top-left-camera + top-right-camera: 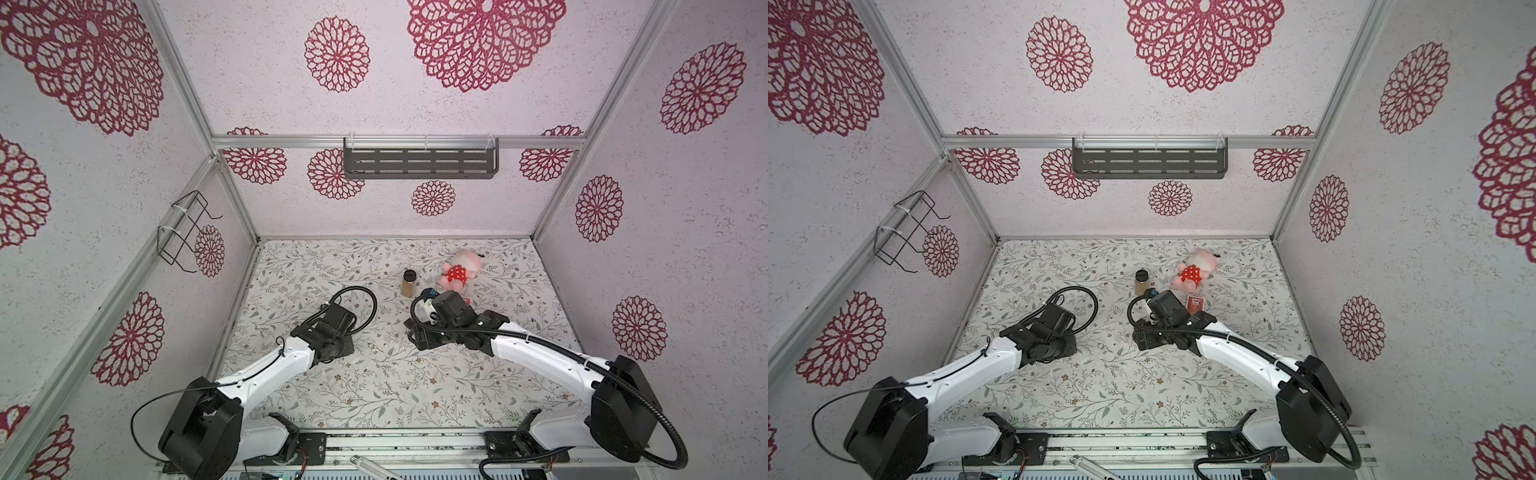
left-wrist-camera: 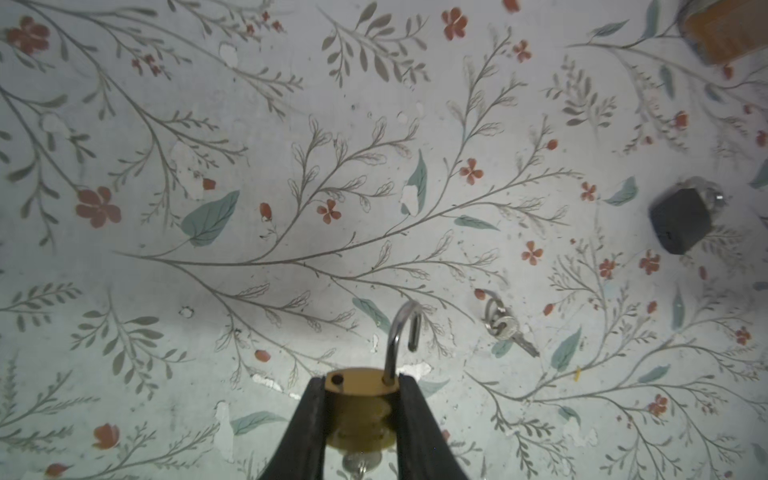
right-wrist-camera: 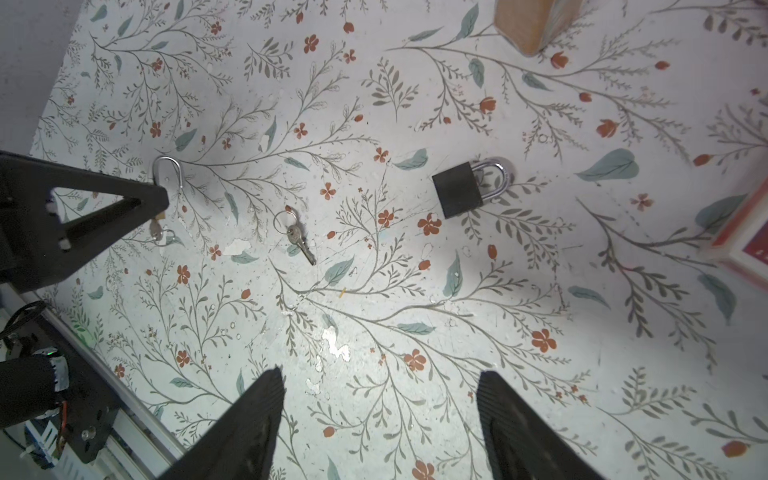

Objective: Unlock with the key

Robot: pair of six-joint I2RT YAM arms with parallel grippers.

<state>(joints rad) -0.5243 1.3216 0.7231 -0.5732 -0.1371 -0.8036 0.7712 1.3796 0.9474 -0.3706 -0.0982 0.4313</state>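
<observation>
Left gripper (image 2: 362, 380): pinching brass padlock (image 2: 357, 411), shackle (image 2: 400, 328) standing open
Right gripper (image 3: 379, 376): spread, empty
Bench (image 3: 415, 291): loose key (image 3: 300, 241) (on ring), black padlock (image 3: 457, 189) shut

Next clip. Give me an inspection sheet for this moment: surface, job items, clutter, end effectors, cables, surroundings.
Surface: floral table cover, scuffed, with white chips in the print.
Job's things: brass padlock, shackle sprung open; inserted key at its keyhole end.
Clutter: black padlock lying flat, shackle shut; loose key on a ring; spice jar; plush toy; red card box.
End effectors: left end effector shut on the brass padlock; right end effector open, holding nothing.
Cables: black hose loops off each wrist, clear of the items.
Surroundings: slotted shelf on the back wall, wire rack on the side wall.
</observation>
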